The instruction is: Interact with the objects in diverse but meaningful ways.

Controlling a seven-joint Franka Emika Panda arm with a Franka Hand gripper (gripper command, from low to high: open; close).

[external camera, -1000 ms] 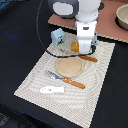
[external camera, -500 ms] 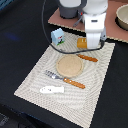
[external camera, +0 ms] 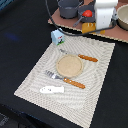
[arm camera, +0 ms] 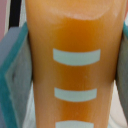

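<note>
My gripper (external camera: 95,25) is shut on the golden bread loaf (external camera: 88,26) and holds it over the brown board (external camera: 107,34) at the back. In the wrist view the loaf (arm camera: 75,30), orange with white stripes, fills the gap between my grey fingers (arm camera: 14,75). The red tomato (external camera: 87,14) is just behind the loaf, and the grey two-handled pot (external camera: 70,7) stands to the exterior view's left of it. The white-and-blue milk carton (external camera: 58,36) stands at the placemat's far corner. The flat white fish piece (external camera: 52,89) lies near the mat's front edge.
A round tan plate (external camera: 69,65) sits mid-placemat (external camera: 35,80), between an orange-handled fork (external camera: 67,80) and knife (external camera: 82,57). A pale bowl (external camera: 122,17) stands at the board's right end. A black cable (external camera: 65,31) curves in front of the carton's top.
My gripper has moved toward the exterior view's right and farther back, from over the mat's far edge to over the brown board, with the loaf in it.
</note>
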